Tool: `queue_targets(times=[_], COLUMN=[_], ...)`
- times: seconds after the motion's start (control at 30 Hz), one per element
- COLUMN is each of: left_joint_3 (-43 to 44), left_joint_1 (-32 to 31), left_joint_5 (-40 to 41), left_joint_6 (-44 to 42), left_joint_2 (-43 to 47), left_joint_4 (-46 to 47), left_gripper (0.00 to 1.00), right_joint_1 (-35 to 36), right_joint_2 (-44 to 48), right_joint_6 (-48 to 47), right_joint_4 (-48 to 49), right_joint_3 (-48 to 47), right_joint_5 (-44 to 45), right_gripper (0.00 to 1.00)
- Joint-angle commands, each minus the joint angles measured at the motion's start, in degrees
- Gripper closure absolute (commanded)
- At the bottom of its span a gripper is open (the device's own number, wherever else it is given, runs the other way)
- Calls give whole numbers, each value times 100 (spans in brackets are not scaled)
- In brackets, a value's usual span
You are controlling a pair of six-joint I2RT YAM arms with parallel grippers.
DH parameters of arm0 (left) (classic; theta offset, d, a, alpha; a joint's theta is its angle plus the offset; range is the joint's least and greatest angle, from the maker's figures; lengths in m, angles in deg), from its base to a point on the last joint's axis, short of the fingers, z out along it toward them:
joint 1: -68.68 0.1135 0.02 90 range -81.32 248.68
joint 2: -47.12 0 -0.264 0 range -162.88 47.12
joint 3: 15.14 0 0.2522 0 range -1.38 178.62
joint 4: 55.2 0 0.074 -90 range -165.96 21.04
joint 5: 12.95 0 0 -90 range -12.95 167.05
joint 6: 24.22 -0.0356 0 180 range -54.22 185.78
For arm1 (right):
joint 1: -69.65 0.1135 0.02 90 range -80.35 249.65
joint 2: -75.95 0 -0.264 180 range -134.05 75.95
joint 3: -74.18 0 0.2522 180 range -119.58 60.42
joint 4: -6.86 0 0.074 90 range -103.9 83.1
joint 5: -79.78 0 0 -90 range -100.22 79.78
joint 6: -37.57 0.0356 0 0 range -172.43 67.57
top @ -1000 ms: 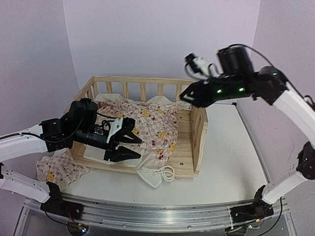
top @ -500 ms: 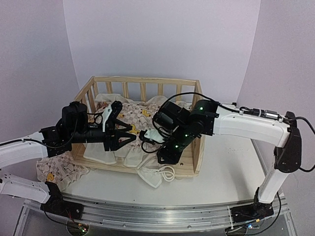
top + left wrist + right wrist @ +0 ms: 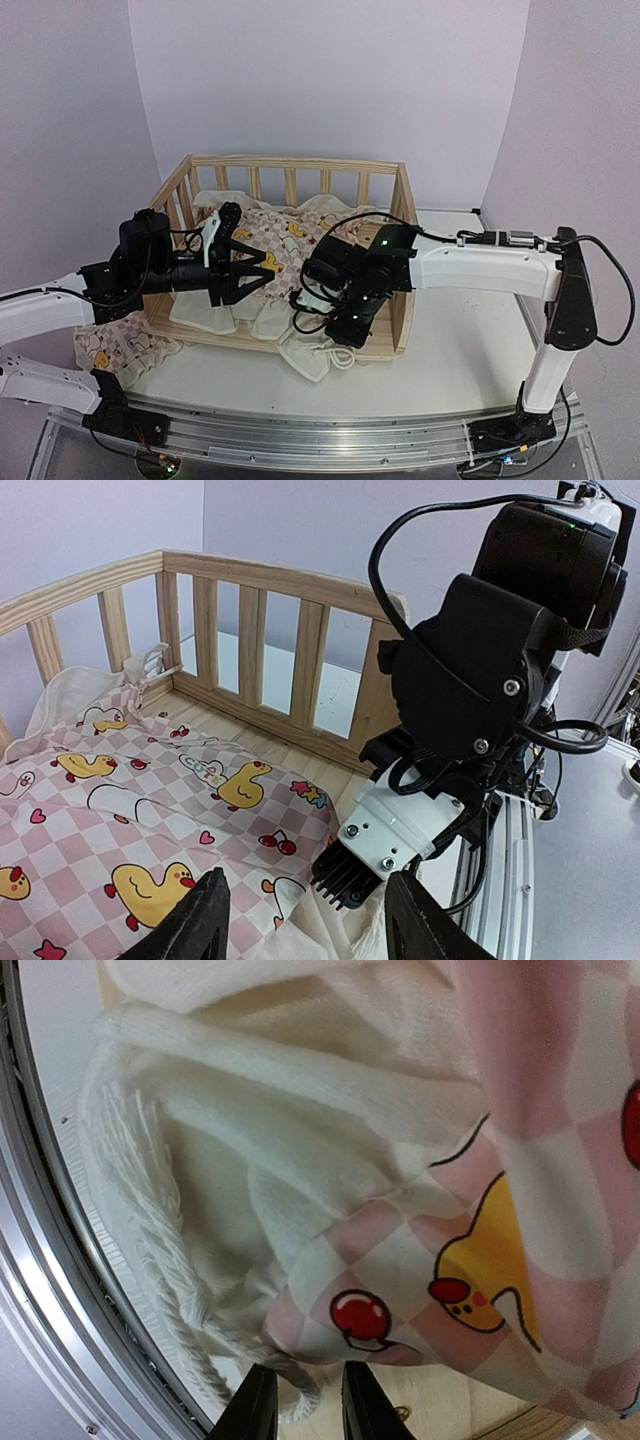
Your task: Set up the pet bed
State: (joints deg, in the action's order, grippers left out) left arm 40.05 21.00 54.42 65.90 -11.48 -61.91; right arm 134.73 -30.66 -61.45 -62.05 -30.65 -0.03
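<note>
The pet bed's pine frame (image 3: 290, 163) (image 3: 280, 580) stands mid-table. Its checked duck-and-cherry cushion (image 3: 300, 245) (image 3: 120, 810) (image 3: 480, 1210) lies rumpled inside and spills over the front and left rails. My left gripper (image 3: 250, 275) (image 3: 305, 925) hovers open over the cushion, nothing between its fingers. My right gripper (image 3: 300, 303) (image 3: 345, 875) (image 3: 308, 1405) is down at the cushion's cream front edge. Its jaws stand narrowly apart, and the end of a white tie string (image 3: 290, 1385) lies in the gap. More string (image 3: 340, 352) loops over the front rail.
The right arm (image 3: 470, 265) crosses above the frame's right rail (image 3: 405, 290). A cushion corner (image 3: 110, 345) lies on the white table (image 3: 470, 330) left of the frame. A metal track (image 3: 300, 440) runs along the near edge.
The right arm swung down from high at the right into the bed, to the cushion's front edge, and its jaws narrowed. The left gripper turned and drew back slightly.
</note>
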Motion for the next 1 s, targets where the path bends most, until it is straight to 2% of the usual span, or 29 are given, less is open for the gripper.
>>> queue_targets(times=[0.0, 0.13, 0.23, 0.33, 0.37, 0.53, 0.73, 0.97], left_joint_3=[-30, -30, -30, -33, -31, 19, 364, 917], left_joint_1=[-4, -6, -4, -4, -4, -4, -4, -12], left_joint_5=[16, 37, 40, 31, 31, 41, 307, -511], left_joint_6=[17, -3, -3, -3, -3, -192, -103, -198], left_joint_2=[123, 126, 129, 115, 110, 91, -25, -626], left_joint_4=[322, 328, 315, 327, 331, 327, 509, 816], left_gripper=[46, 47, 47, 47, 47, 47, 48, 47], right_joint_1=[39, 35, 33, 33, 35, 21, -252, -872], right_joint_2=[-67, -106, -112, -78, -47, 315, 1186, 1922], right_joint_6=[-67, -101, -134, -185, -184, -25, 254, 930], right_joint_4=[-40, -45, -47, -69, -73, -74, -65, 27], right_joint_3=[1, 43, 54, 71, 67, -171, -668, -716], right_joint_5=[211, 105, -47, -160, -157, 300, 711, 995], right_gripper=[77, 79, 85, 99, 100, 100, 100, 100])
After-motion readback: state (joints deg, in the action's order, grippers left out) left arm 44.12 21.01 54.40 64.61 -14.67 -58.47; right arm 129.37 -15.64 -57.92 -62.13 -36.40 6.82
